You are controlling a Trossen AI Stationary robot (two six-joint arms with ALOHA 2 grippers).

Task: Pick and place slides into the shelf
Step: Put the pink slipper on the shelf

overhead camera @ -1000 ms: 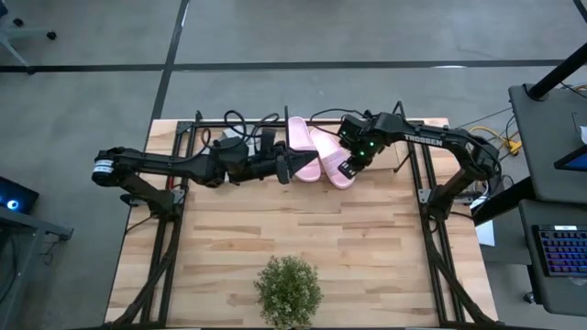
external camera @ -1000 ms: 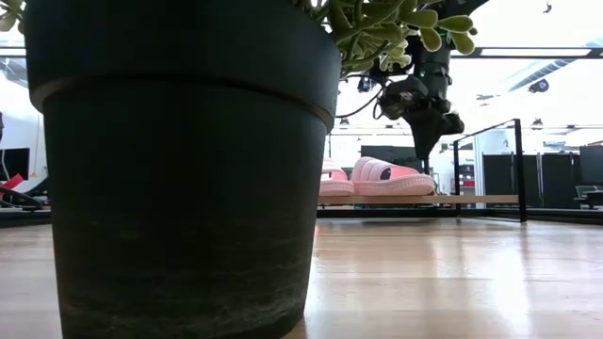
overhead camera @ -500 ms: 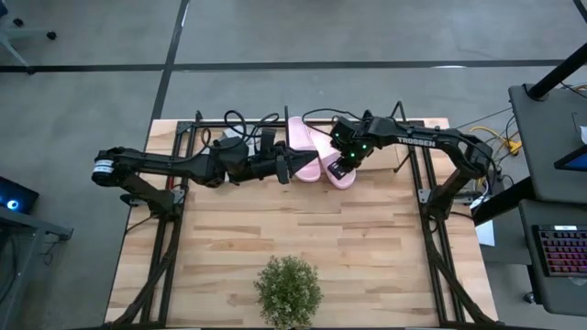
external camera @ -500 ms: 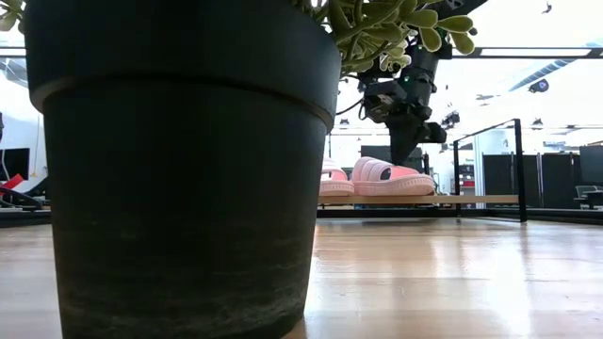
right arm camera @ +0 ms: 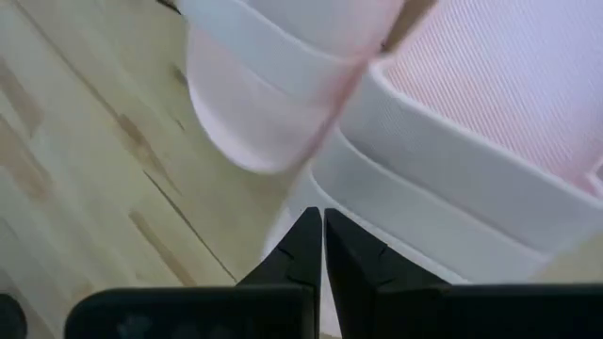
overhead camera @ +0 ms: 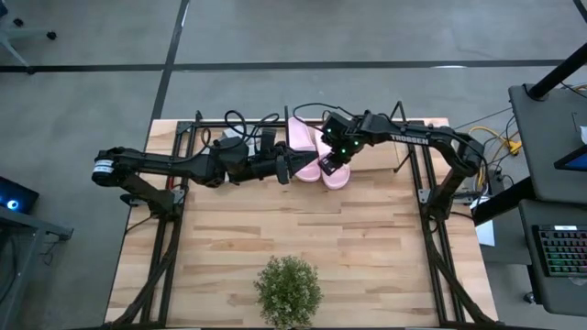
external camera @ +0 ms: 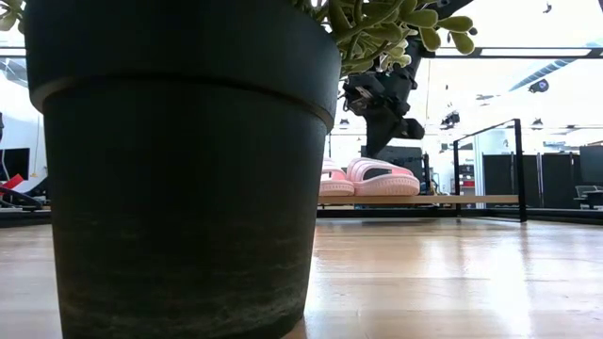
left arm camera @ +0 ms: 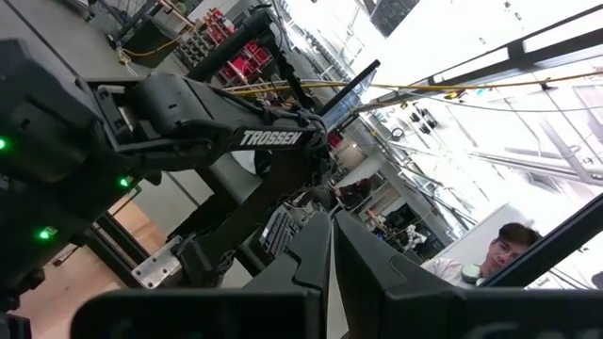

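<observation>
Slides: pink pair side by side on the shelf at the tabletop's far edge.
Right gripper shifted over the pair since a second ago, fingers pressed together, holding nothing, just above a strap; likely nudging into line. Left gripper high above the pair, fingers together, empty.

Two pale pink soft slip-on slides lie side by side, soles down, on the low light-wood, black-framed shelf.
</observation>
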